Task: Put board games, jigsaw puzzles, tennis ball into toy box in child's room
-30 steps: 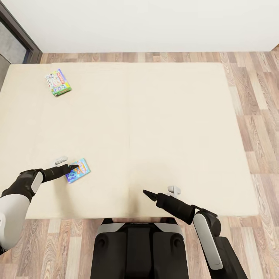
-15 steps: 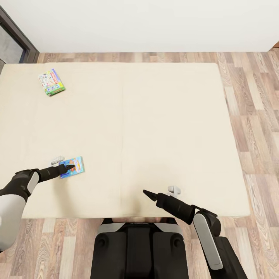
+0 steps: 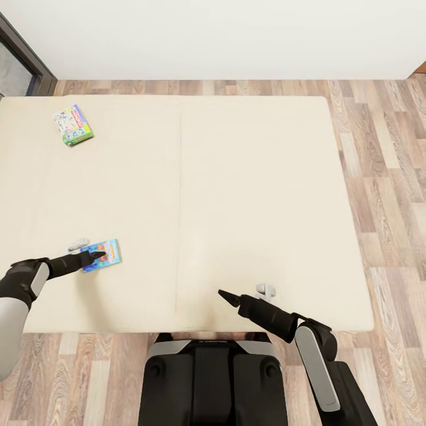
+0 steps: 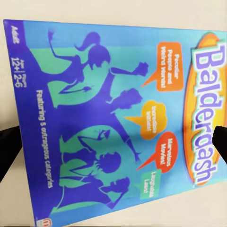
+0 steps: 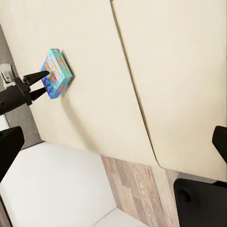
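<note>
A small blue "Balderdash" board game lies flat near the front left of the bed. My left gripper hovers at its near edge, open. In the left wrist view the box cover spans the space between the two dark fingertips. The right wrist view shows the same box with the left gripper spread at its end. A green-white Monopoly board game lies at the bed's far left. My right gripper hangs open over the bed's front edge, holding nothing.
Wood-plank floor runs along the bed's right side and behind it, up to a white wall. A dark-framed window stands at the far left. My dark base sits against the bed's front edge.
The whole picture has slid left, so the camera has moved. The left gripper stays at the blue box's edge. The right arm keeps its pose.
</note>
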Robot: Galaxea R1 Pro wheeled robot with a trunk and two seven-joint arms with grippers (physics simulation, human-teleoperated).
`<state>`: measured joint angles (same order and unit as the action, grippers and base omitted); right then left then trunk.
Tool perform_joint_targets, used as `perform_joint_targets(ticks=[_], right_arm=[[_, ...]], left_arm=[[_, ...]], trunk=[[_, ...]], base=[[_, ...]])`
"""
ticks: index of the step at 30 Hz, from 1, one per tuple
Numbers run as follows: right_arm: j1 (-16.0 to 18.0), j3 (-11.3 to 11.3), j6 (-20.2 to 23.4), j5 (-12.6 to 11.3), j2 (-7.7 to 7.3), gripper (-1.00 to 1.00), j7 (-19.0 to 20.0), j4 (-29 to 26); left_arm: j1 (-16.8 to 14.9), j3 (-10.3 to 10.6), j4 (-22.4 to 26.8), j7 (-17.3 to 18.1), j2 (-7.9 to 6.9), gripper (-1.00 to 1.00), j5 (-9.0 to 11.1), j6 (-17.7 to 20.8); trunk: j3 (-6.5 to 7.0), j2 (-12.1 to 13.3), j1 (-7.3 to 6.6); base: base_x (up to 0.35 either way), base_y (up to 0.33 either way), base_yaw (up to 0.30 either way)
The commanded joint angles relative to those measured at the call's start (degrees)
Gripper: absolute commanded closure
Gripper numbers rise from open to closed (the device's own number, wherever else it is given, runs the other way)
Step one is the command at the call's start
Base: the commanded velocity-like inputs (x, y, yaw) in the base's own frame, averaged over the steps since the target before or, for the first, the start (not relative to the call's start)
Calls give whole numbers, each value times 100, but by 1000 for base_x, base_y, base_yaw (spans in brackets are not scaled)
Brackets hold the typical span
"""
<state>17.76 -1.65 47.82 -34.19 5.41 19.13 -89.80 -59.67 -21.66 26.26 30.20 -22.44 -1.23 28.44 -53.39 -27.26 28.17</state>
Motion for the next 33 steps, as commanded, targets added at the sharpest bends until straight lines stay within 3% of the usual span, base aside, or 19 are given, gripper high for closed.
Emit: perform_joint_targets(ticks=[1,33], right_arm=[[3,7,26,18,3,-100,25,-3],[7,7,26,18,4,-100,29,-3]], left_arm=[[-1,-31,2,58,399,-100,94,100],[-1,-31,2,64,398,-100,97,100]], trunk=[[-5,-7,3],[-5,-7,3]], base=[[0,-59,0],[0,8,0]])
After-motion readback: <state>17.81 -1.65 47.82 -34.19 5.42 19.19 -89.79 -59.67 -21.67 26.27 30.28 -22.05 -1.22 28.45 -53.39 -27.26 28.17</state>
